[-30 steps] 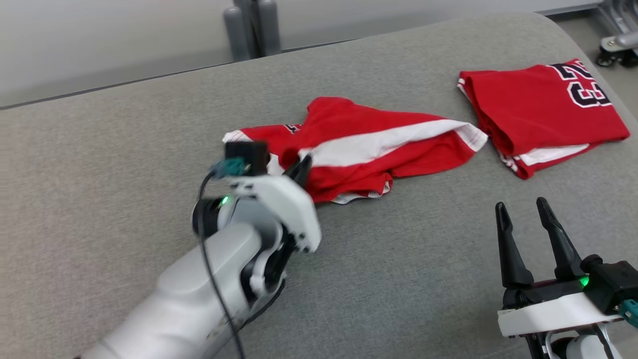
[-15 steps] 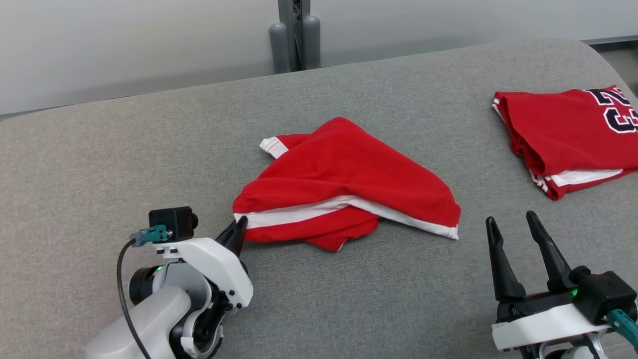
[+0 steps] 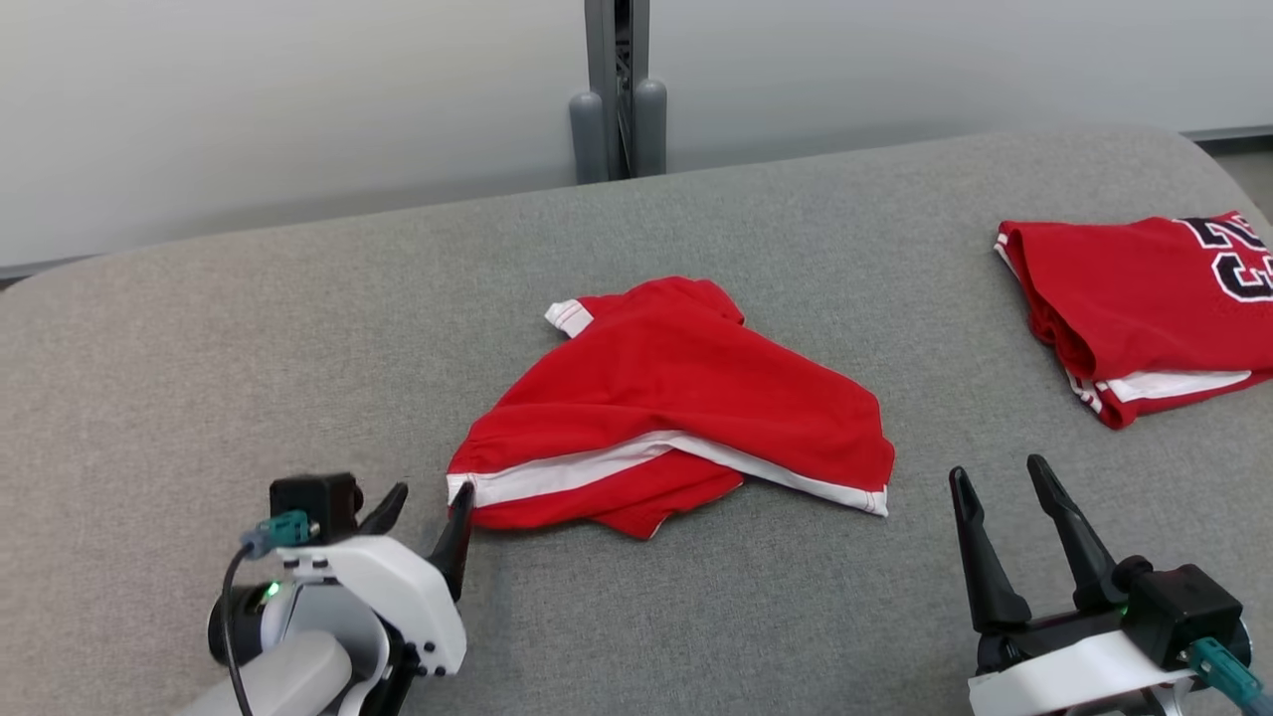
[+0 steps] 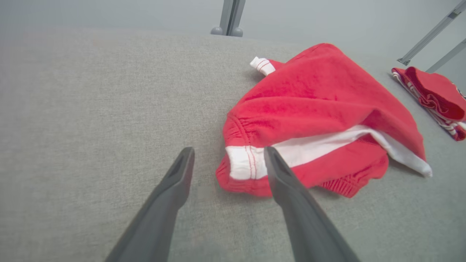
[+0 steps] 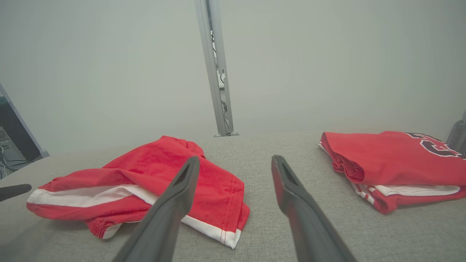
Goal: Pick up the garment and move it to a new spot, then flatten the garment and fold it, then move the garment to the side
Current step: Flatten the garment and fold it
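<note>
In the head view the crumpled red white-trimmed shorts (image 3: pixel 676 398) lie mid grey fabric pad (image 3: pixel 796 249), the left gripper (image 3: pixel 430 497) wide and empty at their eight o'clock, the right gripper (image 3: pixel 997 472) likewise at four; by the left wrist view I'd pinch the white band corner, by the right wrist view the near hem, then pull apart.

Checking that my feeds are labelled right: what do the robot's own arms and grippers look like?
They match. The left gripper and right gripper each have two long, dark, tapered fingers on a white shell, beside a black camera block carrying a teal plug. On the left, a black cable loops from the plug, a green light glows, and the forearm is pale grey.
</note>
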{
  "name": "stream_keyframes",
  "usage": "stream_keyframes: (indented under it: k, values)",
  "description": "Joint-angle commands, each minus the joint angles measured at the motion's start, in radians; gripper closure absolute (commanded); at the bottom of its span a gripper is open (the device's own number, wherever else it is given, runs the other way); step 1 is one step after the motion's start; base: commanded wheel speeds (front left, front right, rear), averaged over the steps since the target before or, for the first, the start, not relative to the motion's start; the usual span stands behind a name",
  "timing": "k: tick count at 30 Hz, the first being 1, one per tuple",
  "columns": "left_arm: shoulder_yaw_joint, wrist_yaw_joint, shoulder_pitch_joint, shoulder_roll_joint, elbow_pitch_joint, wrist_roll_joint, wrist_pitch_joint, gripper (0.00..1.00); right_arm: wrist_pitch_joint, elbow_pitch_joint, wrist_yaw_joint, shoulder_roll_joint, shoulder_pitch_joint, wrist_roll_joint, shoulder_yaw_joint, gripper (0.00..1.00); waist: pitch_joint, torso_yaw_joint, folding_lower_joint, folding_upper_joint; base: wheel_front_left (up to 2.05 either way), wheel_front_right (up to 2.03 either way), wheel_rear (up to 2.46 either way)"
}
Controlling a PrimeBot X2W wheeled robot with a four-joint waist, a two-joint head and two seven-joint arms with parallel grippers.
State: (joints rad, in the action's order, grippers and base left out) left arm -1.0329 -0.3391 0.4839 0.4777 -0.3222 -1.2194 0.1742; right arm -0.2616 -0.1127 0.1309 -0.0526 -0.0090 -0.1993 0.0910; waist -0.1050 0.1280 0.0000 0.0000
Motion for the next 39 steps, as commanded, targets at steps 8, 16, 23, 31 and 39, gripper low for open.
stream_keyframes:
  k: [8,16,23,31,39]
  values:
    - [0.04,-0.101,-0.083,0.027,0.042,0.07,0.077,0.0,-0.006,-0.005,0.0,-0.013,0.036,0.0,0.012,0.0,0.069,-0.038,0.0,0.0,0.0,0.0,0.0]
    - [0.342,-0.12,-0.286,-0.062,0.246,0.349,0.091,0.0,-0.006,0.006,0.0,-0.011,0.051,0.0,0.006,0.0,0.101,-0.067,0.0,0.0,0.0,0.0,0.0]
    - [0.575,-0.065,-0.494,-0.187,0.345,0.689,0.091,0.0,-0.006,0.02,0.0,-0.006,0.065,0.0,-0.008,0.0,0.136,-0.07,0.0,0.0,0.0,0.0,0.0]
    - [0.701,0.026,-0.621,-0.3,0.37,0.932,0.091,0.0,-0.006,0.026,0.0,-0.002,0.1,0.003,-0.019,0.0,0.167,-0.069,0.0,0.0,0.0,0.0,0.0]
    - [0.806,0.097,-0.665,-0.384,0.352,0.997,0.091,0.0,-0.006,0.019,0.0,0.0,0.128,-0.004,-0.016,0.0,0.179,-0.074,0.0,0.0,0.0,0.0,0.0]
